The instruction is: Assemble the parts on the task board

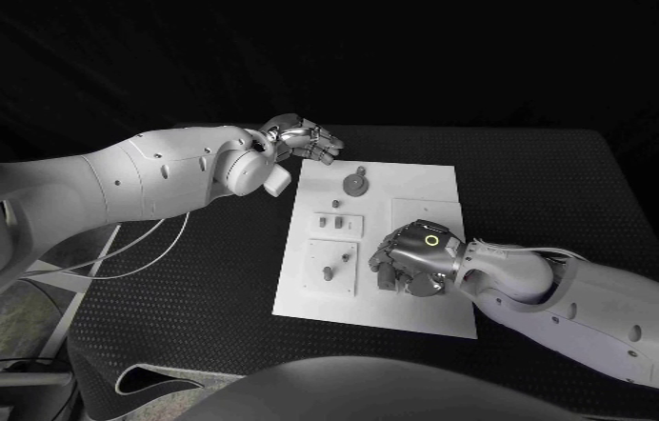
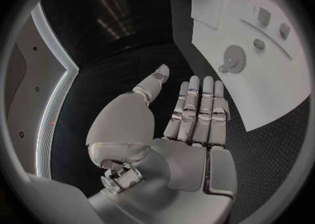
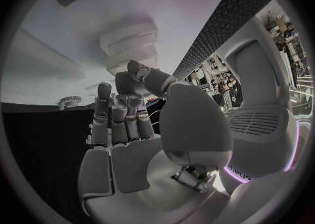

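So the parts [image 1: 331, 219] sit on the white task board [image 1: 426, 188] mid-worktop, probably small, stiff and light; pinch their sides. Left hand [image 2: 187, 116] is spread, empty. Right hand [image 1: 409, 259] hovers over the board; can't tell its grip.

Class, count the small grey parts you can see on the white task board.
6: gear near the far edge, peg, two blocks mid-board, two upright pins nearer. The right hand may hide more.

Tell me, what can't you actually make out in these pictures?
- Whatever lies under the right hand on the task board: covered by the hand in the head view.
- Whether that hand holds a part: its wrist view doesn't settle it.
- The small grey parts: pictures don't show how heavy or stiff they are.
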{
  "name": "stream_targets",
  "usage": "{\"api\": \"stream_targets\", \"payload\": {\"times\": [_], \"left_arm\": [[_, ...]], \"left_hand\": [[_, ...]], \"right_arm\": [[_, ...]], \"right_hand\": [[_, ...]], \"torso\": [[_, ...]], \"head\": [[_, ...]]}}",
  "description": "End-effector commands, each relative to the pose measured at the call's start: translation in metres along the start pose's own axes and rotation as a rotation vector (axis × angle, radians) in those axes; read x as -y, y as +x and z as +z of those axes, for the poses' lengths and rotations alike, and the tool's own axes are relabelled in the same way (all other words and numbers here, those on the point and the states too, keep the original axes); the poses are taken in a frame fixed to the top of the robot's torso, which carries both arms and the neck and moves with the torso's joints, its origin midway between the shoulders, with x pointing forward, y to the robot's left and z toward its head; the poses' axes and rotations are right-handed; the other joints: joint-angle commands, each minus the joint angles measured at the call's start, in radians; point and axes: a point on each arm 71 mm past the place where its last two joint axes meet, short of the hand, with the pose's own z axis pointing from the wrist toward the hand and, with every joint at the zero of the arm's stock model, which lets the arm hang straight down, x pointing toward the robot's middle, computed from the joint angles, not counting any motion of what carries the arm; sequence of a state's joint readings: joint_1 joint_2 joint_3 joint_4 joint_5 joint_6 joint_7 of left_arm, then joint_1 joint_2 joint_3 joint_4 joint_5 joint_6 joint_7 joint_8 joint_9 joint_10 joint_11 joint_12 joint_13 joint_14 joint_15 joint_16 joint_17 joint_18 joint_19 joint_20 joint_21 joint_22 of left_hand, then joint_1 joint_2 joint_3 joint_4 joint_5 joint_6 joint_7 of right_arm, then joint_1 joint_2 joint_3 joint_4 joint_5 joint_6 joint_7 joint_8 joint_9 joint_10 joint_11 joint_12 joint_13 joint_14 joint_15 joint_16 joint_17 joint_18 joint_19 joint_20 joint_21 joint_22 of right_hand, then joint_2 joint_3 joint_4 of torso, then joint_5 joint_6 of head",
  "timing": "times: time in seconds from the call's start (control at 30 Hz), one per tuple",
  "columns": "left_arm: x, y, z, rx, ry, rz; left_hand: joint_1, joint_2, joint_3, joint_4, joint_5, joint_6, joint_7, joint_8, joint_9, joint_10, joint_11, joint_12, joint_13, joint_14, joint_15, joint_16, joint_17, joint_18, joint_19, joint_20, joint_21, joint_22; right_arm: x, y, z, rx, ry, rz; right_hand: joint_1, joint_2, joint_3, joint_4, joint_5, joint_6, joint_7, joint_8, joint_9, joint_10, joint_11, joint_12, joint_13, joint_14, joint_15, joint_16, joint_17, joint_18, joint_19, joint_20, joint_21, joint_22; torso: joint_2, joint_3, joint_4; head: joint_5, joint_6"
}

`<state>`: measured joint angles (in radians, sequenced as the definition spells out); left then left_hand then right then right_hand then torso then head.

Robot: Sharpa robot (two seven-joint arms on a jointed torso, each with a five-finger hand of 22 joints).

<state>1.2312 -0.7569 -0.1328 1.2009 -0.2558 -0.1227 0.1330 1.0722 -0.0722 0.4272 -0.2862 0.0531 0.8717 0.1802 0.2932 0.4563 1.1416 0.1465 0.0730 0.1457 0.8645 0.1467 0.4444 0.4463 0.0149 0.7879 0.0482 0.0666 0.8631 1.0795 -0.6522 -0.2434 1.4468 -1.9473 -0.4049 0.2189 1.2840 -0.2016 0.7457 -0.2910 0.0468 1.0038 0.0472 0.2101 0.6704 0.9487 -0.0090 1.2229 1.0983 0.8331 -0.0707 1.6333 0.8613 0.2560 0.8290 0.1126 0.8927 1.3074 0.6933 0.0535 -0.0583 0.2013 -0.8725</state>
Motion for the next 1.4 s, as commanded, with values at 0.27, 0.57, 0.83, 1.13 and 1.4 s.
{"api": "stream_targets", "payload": {"times": [0.27, 0.57, 0.83, 1.13, 1.4], "left_arm": [[0.001, 0.002, 0.000, -0.018, 0.007, 0.001], [0.001, 0.002, 0.000, -0.020, 0.006, 0.004], [0.001, 0.002, 0.000, -0.021, 0.006, 0.004], [0.001, 0.002, 0.000, -0.022, 0.006, 0.011], [0.001, 0.001, 0.000, -0.019, 0.005, 0.011]], "left_hand": [[-0.011, 0.000, -0.007, -0.001, -0.002, -0.007, 0.000, 0.002, -0.001, -0.007, -0.003, -0.004, -0.001, -0.005, 0.004, -0.007, 0.002, -0.007, -0.006, 0.002, 0.002, -0.002], [-0.011, 0.000, -0.008, -0.001, -0.002, -0.008, 0.000, 0.003, -0.001, -0.007, -0.003, -0.004, -0.001, -0.005, 0.004, -0.007, 0.003, -0.007, -0.007, 0.002, 0.002, -0.002], [-0.011, 0.000, -0.008, 0.000, -0.002, -0.008, 0.000, 0.003, -0.001, -0.007, -0.003, -0.004, -0.002, -0.005, 0.004, -0.007, 0.003, -0.006, -0.007, 0.002, 0.002, -0.002], [-0.005, -0.005, -0.008, -0.003, -0.003, -0.008, -0.001, 0.004, -0.001, -0.007, -0.004, -0.003, -0.002, -0.005, 0.004, -0.008, 0.005, -0.006, -0.008, 0.002, 0.003, -0.002], [-0.004, -0.006, -0.008, -0.003, -0.004, -0.008, -0.001, 0.004, -0.001, -0.007, -0.004, -0.003, -0.002, -0.005, 0.004, -0.008, 0.006, -0.006, -0.008, 0.002, 0.003, -0.002]], "right_arm": [[0.000, 0.009, -0.004, -0.050, 0.000, 0.015], [0.004, 0.012, -0.006, -0.059, 0.016, 0.017], [0.011, 0.017, -0.008, -0.095, 0.048, 0.015], [0.011, 0.017, -0.010, -0.099, 0.050, 0.017], [0.010, 0.017, -0.011, -0.103, 0.049, 0.019]], "right_hand": [[0.008, 0.001, 0.007, -0.001, 0.002, 0.046, 0.042, 0.005, 0.003, -0.007, -0.002, 0.005, -0.002, -0.007, 0.001, 0.005, -0.001, 0.006, -0.007, 0.003, -0.007, 0.014], [0.008, 0.000, 0.007, -0.001, 0.002, 0.043, 0.042, 0.004, 0.003, -0.009, -0.002, 0.006, -0.003, -0.009, 0.003, 0.006, -0.002, 0.006, -0.008, 0.004, -0.007, 0.014], [0.011, -0.016, 0.012, 0.000, 0.002, -0.041, 0.039, -0.037, -0.018, -0.063, 0.006, -0.019, -0.028, -0.057, 0.020, -0.014, -0.019, -0.001, -0.048, 0.018, -0.034, 0.006], [0.016, -0.029, 0.013, 0.000, 0.002, -0.077, 0.030, -0.051, -0.029, -0.083, 0.009, -0.021, -0.041, -0.077, 0.033, -0.016, -0.025, -0.002, -0.060, 0.024, -0.045, 0.004], [0.020, -0.030, 0.016, 0.000, 0.002, -0.082, 0.028, -0.052, -0.031, -0.087, 0.011, -0.019, -0.044, -0.082, 0.037, -0.015, -0.027, -0.001, -0.062, 0.026, -0.047, 0.003]], "torso": [[0.000, -0.0006, 0.0007], [0.000, -0.0004, 0.0016], [0.000, -0.0007, 0.0004], [0.000, -0.0003, 0.0006], [0.000, -0.0005, 0.0010]], "head": [[-0.001, 0.000], [-0.002, 0.000], [-0.003, 0.000], [-0.005, 0.000], [-0.006, 0.000]]}}
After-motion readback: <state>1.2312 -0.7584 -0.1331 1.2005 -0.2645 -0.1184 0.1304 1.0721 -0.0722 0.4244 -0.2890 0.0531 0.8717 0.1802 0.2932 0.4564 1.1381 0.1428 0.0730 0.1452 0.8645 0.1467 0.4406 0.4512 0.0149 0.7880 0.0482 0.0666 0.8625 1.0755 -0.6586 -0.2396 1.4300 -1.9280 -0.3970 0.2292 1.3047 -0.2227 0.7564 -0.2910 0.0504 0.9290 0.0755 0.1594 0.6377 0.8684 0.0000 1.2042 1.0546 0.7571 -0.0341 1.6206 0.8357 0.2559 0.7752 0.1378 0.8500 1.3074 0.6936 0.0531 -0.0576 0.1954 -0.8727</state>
